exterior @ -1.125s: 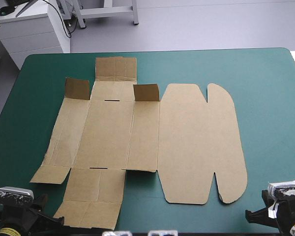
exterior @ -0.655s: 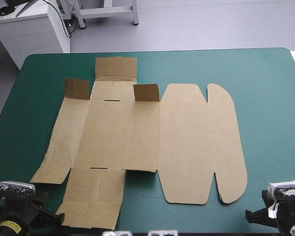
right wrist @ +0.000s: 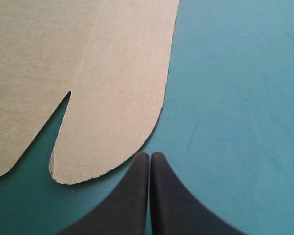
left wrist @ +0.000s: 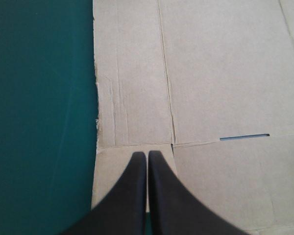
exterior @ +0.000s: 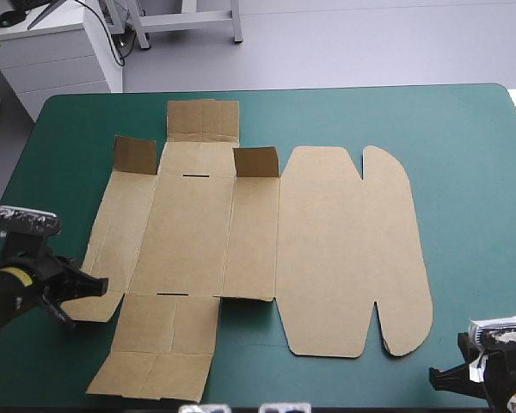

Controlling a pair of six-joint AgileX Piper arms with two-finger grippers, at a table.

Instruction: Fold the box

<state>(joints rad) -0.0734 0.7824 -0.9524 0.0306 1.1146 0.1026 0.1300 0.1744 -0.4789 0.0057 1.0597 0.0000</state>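
Box: we find it flat on the tabletop; nearly all folding remains.
Left end effector: clenched, empty, over corner flap.
Right end effector: clenched, empty.

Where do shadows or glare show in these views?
High view: no glare; the box lies evenly lit, its raised flaps shaded darker. Left wrist view: the left gripper casts no hard shadow. Right wrist view: no glare on the cover around the right gripper.

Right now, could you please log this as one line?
box unfolded | left gripper shut, over corner flap | right gripper shut, beside lid edge
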